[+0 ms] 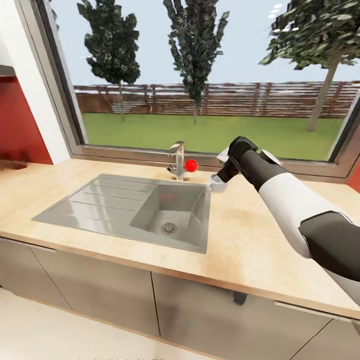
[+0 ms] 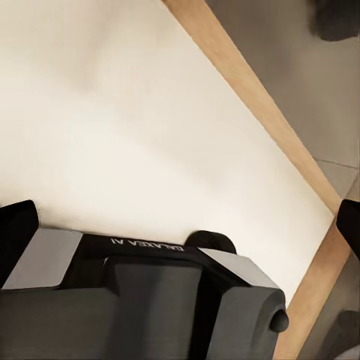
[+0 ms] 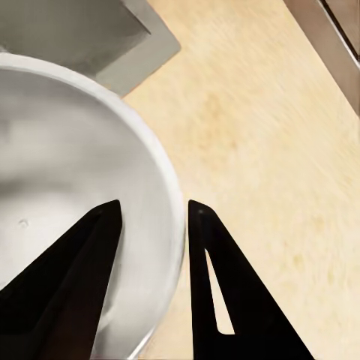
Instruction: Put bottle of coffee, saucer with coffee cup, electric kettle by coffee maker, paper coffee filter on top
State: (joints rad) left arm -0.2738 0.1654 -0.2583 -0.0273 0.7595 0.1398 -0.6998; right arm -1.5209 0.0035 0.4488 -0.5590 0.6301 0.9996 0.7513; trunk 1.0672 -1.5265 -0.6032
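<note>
My right gripper (image 1: 221,176) is shut on the rim of the white coffee cup (image 1: 217,184), which hangs just above the light wood countertop (image 1: 250,240) at the sink's back right corner. In the right wrist view one black finger (image 3: 75,277) sits inside the coffee cup (image 3: 67,150) and the other outside, with the rim pinched at my right gripper (image 3: 154,217). My left gripper (image 2: 180,225) stands open, its fingertips (image 2: 16,229) far apart over a pale surface.
A grey steel sink (image 1: 115,200) with a drainboard is set in the countertop's left half. Behind it stands a faucet (image 1: 177,160) with a red knob (image 1: 191,165). A large window runs along the back. Light grey-beige cabinets (image 1: 210,310) sit below.
</note>
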